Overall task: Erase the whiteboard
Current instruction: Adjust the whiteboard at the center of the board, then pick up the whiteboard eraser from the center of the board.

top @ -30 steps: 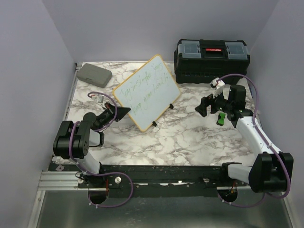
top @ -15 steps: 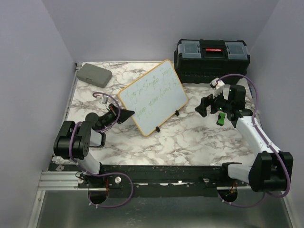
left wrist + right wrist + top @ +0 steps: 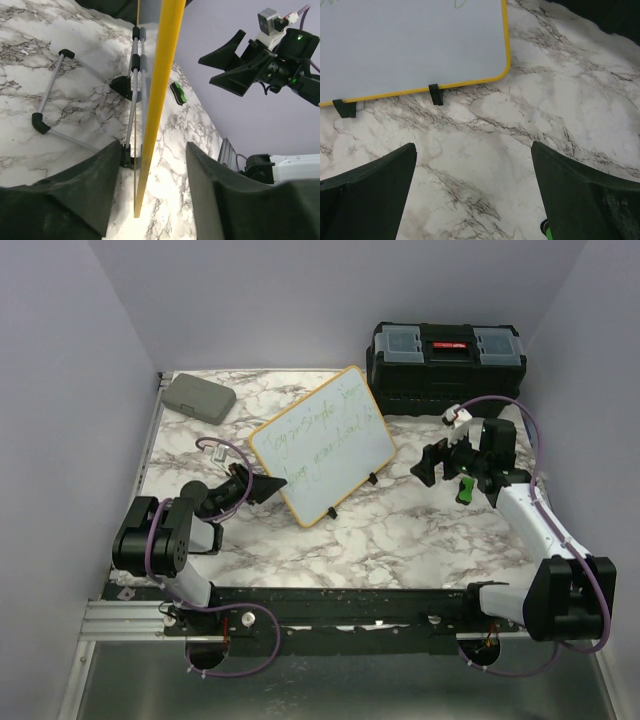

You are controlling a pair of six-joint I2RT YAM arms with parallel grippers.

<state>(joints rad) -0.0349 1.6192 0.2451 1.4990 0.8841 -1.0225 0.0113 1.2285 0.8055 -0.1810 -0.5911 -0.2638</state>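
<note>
The whiteboard (image 3: 320, 443) stands upright on its two black feet mid-table, yellow-framed, with faint green handwriting on its face. My left gripper (image 3: 266, 487) sits at the board's left edge. In the left wrist view the frame edge (image 3: 165, 75) runs between the parted fingers of the left gripper (image 3: 152, 150), close to the left finger and well apart from the right one; the gripper is open. My right gripper (image 3: 432, 462) hovers to the right of the board, wide open and empty. The right wrist view shows the right gripper (image 3: 474, 150) over bare marble, the whiteboard's (image 3: 410, 45) lower right corner ahead.
A black toolbox (image 3: 447, 357) stands at the back right. A flat grey case (image 3: 198, 397) lies at the back left. A small green and black object (image 3: 463, 490) rests on the table under the right arm. Lavender walls close in three sides.
The whiteboard swung round with my left gripper shut on its edge and now faces more to the front. The left jaws have since opened and let go. The right arm stayed put.
</note>
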